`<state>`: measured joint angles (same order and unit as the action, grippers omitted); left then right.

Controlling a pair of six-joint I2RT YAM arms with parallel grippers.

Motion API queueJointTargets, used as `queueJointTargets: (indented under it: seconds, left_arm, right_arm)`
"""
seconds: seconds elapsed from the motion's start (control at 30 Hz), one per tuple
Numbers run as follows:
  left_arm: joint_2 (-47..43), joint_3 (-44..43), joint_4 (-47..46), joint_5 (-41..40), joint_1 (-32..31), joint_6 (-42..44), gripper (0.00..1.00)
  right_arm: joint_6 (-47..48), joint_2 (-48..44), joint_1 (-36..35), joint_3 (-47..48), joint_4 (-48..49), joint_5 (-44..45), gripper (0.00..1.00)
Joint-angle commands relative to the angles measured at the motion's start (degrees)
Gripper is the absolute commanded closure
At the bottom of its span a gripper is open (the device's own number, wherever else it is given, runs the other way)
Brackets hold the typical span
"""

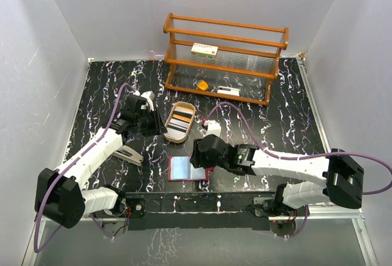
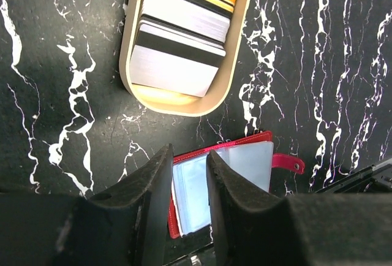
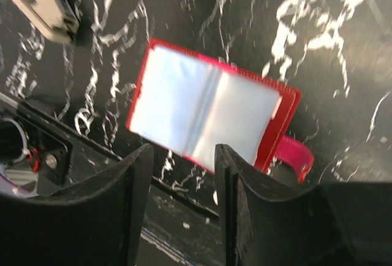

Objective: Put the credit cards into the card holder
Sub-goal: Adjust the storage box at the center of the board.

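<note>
Cards in the tray show from left wrist, not right.

Card holder lined in glossy clear plastic, smooth wooden tray, matt plastic credit cards

The rack stands at the rear of the table, with a box on its upper shelf and a wedge on its lower shelf. The tray lies in front of the rack and holds the stacked credit cards. The card holder lies just in front of the tray, near the table's front edge.
</note>
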<state>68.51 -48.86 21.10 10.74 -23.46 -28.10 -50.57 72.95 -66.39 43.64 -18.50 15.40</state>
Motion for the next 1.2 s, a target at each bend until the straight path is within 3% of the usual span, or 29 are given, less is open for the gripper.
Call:
queueJointTargets:
  seconds: [0.0, 0.2, 0.3, 0.47, 0.53, 0.7, 0.93, 1.17]
  left_arm:
    - [1.10, 0.08, 0.34, -0.73, -0.01, -6.27, 0.75]
    - [4.09, 0.69, -7.54, 3.59, 0.08, -10.60, 0.75]
    - [6.11, 1.20, -8.15, 1.96, 0.08, -11.07, 0.75]
    - [9.57, 1.34, -8.82, 0.36, 0.10, -10.30, 0.89]
    - [12.39, 1.36, -9.91, 0.89, 0.10, -10.31, 1.00]
    - [17.27, -0.34, -9.81, 0.61, 0.12, -11.52, 1.00]
    - [20.20, -0.77, -8.97, -1.68, 0.09, -14.93, 1.00]
    - [22.35, -2.67, -5.93, -4.30, 0.09, -14.18, 1.00]
  right_arm:
    - [8.27, 0.15, 3.82, 8.44, -3.63, 3.86, 0.56]
    - [17.79, 5.74, 15.02, 14.18, -0.34, -5.44, 0.46]
    - [23.07, 11.39, 19.92, 19.27, -0.13, -7.94, 0.43]
    - [29.27, 21.88, 25.82, 30.13, -2.80, -11.86, 0.39]
    - [31.18, 25.83, 27.71, 34.21, -3.23, -13.40, 0.38]
    - [35.67, 36.28, 29.54, 44.75, -6.17, -15.76, 0.38]
    - [37.61, 46.45, 30.50, 54.44, -6.49, -14.88, 0.45]
    - [37.41, 52.69, 30.55, 58.28, -8.89, -12.28, 0.63]
